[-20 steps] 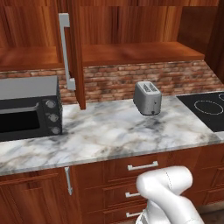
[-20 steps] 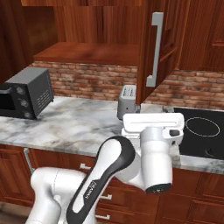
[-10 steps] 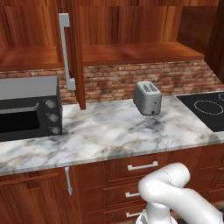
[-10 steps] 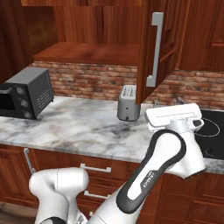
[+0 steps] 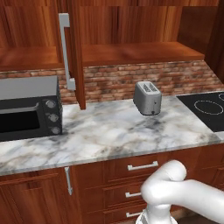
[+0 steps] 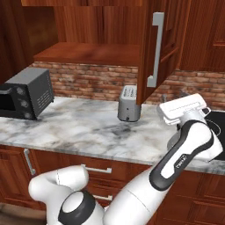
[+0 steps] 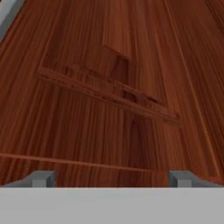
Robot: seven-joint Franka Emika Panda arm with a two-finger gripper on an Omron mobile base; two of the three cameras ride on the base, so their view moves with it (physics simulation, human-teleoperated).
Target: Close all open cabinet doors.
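Note:
Two cabinet doors [image 6: 169, 30] of reddish-brown wood stand swung out over the counter, the right one's long grey bar handle [image 6: 156, 48] facing the right base view. In the left base view the left door [image 5: 77, 52] shows edge-on, with its handle [image 5: 65, 50] on the left side. My gripper [image 6: 174, 95] hangs just below and right of the right door's lower corner, pointing up, open, with nothing between its fingers. In the hand view the gripper [image 7: 111, 178] faces a door's raised wooden panel [image 7: 109, 96] from close by; its fingertips [image 7: 41, 178] stand wide apart. A grey strip of handle [image 7: 6, 17] crosses the top left corner.
A silver toaster [image 5: 147, 97] stands on the marble counter [image 5: 100, 135] under the open shelf [image 5: 131, 54]. A grey microwave [image 5: 26, 109] sits at the left and a black cooktop [image 5: 205, 109] at the right. Drawer fronts [image 5: 142, 166] run below the counter.
My arm has swung to the right and upward. The hand has risen from in front of the counter edge to just under the right open door. The doors themselves have not moved.

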